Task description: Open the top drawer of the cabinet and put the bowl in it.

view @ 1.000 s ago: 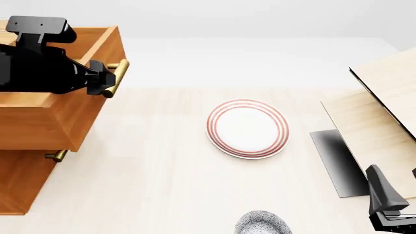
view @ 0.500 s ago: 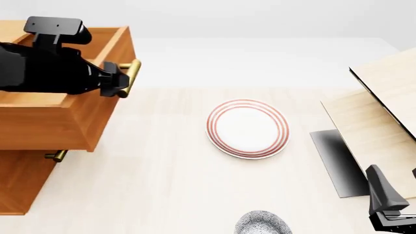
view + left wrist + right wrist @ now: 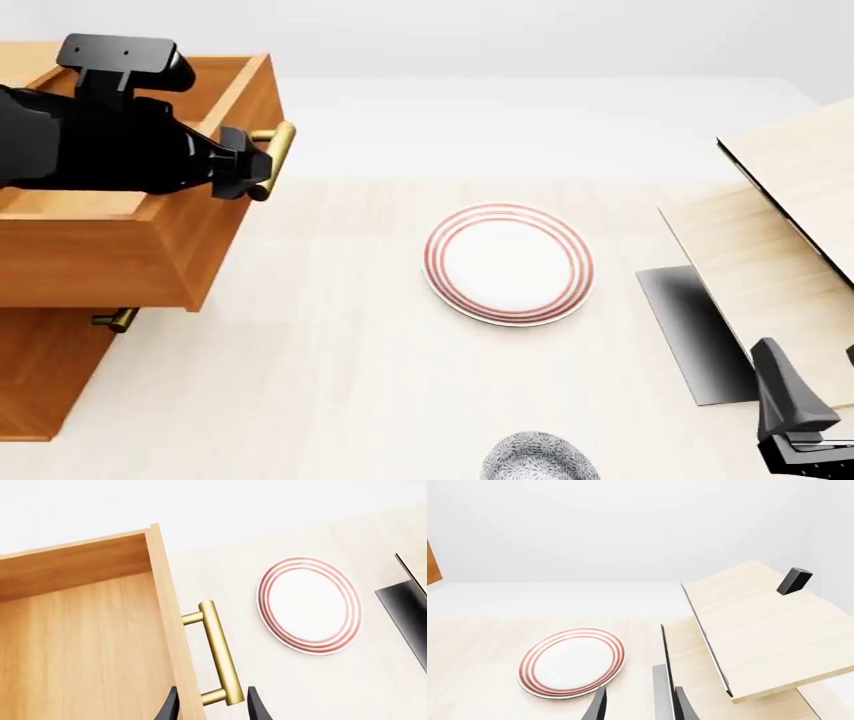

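Observation:
The cabinet (image 3: pixel 40 370) stands at the left, and its top drawer (image 3: pixel 134 250) is pulled far out, showing a bare wooden inside (image 3: pixel 80 650). My left gripper (image 3: pixel 254 168) hovers at the drawer's brass handle (image 3: pixel 276 155). In the left wrist view its fingers straddle the near end of the handle (image 3: pixel 220 650) with a gap on both sides, so it is open (image 3: pixel 212 709). The speckled bowl (image 3: pixel 538 458) sits at the front edge of the table, partly cut off. My right gripper (image 3: pixel 801 440) rests low at the right, open (image 3: pixel 639 707) and holding nothing.
A white plate with red rings (image 3: pixel 509 263) lies mid-table between the drawer and the right arm. Pale wooden boards (image 3: pixel 787 230) slope up at the right, with a dark sheet (image 3: pixel 687 320) beneath them. A lower drawer's handle (image 3: pixel 114 320) pokes out under the open drawer.
The top drawer slid out to the right with the left gripper at its handle, mostly in the first half second, then only slightly. The right arm stayed still.

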Action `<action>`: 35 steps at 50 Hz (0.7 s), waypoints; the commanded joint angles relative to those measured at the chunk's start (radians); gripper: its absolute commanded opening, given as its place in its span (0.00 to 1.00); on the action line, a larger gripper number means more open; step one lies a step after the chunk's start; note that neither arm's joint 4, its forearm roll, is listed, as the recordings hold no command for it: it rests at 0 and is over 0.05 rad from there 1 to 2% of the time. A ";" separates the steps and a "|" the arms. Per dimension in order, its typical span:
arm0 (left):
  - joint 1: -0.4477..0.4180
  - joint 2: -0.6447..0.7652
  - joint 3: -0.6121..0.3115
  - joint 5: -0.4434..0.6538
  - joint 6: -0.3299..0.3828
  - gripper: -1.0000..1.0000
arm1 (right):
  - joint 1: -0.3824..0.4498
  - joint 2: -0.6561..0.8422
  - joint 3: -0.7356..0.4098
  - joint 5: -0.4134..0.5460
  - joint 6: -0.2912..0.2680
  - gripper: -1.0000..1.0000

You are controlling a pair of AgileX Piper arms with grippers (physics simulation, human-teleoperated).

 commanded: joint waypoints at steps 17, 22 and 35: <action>0.060 -0.086 0.043 0.037 0.054 1.00 | -0.001 -0.001 0.001 0.001 0.000 1.00; 0.066 -0.103 0.045 0.042 0.060 1.00 | -0.001 -0.001 0.001 0.001 0.001 1.00; 0.060 -0.133 0.037 0.058 0.067 1.00 | -0.001 -0.001 0.001 0.001 0.000 1.00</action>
